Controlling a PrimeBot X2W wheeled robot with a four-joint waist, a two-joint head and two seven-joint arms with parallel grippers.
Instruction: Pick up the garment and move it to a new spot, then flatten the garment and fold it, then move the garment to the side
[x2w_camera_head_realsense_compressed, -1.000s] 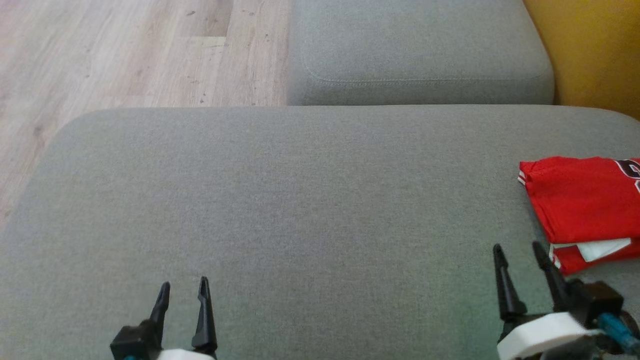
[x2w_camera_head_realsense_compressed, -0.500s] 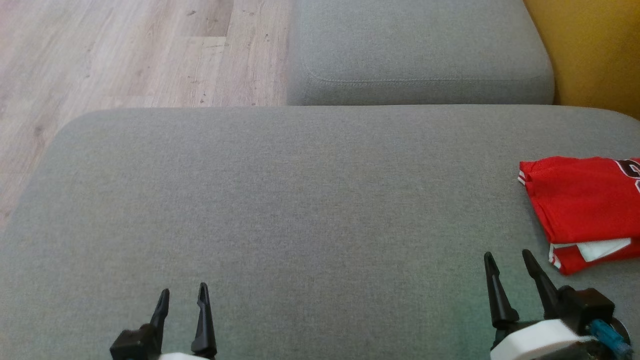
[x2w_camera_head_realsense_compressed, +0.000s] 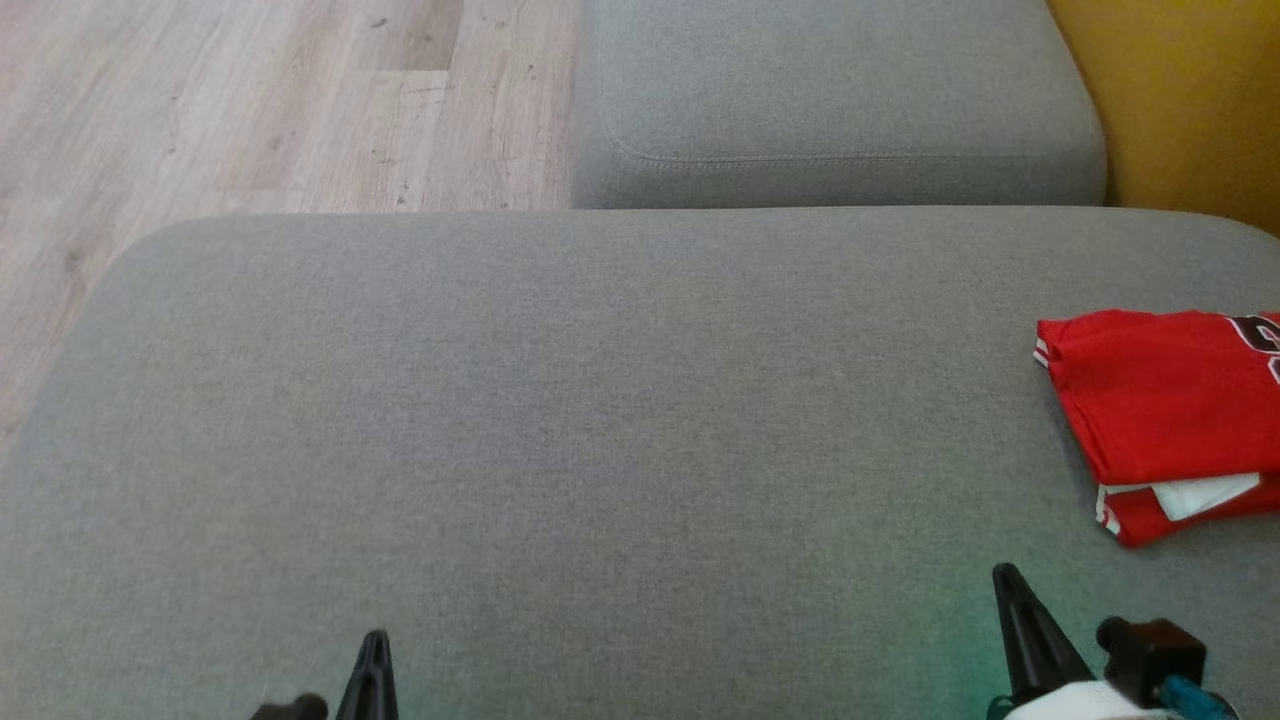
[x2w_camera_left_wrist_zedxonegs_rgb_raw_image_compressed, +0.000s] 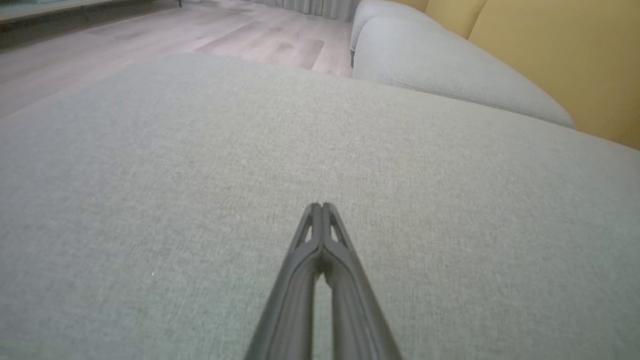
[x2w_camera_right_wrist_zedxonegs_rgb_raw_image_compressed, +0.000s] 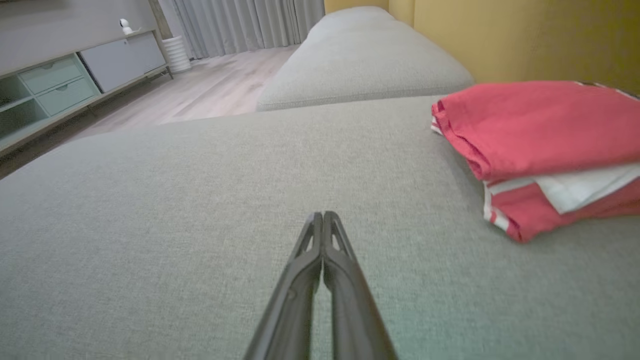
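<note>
The garment (x2w_camera_head_realsense_compressed: 1165, 410) is a red jersey with white trim, folded into a compact stack at the right edge of the grey cushion (x2w_camera_head_realsense_compressed: 560, 420); it also lies at the right of the right wrist view, garment (x2w_camera_right_wrist_zedxonegs_rgb_raw_image_compressed: 540, 130). My right gripper (x2w_camera_head_realsense_compressed: 1005, 580) sits low at the bottom right, a short way in front of and left of the garment, shut with nothing between its fingers (x2w_camera_right_wrist_zedxonegs_rgb_raw_image_compressed: 322, 220). At the bottom left my left gripper (x2w_camera_head_realsense_compressed: 375, 645) is shut and empty, its tips (x2w_camera_left_wrist_zedxonegs_rgb_raw_image_compressed: 320, 207) pressed together over bare fabric.
A second grey cushion (x2w_camera_head_realsense_compressed: 830, 100) lies beyond the near one. A yellow backrest (x2w_camera_head_realsense_compressed: 1180, 100) runs along the right. Wooden floor (x2w_camera_head_realsense_compressed: 250, 100) lies to the far left, with a low cabinet (x2w_camera_right_wrist_zedxonegs_rgb_raw_image_compressed: 65, 80) and curtains (x2w_camera_right_wrist_zedxonegs_rgb_raw_image_compressed: 240, 25) across the room.
Both grippers have closed from open and drawn back toward the bottom edge of the head view. The folded garment has stayed in place.
</note>
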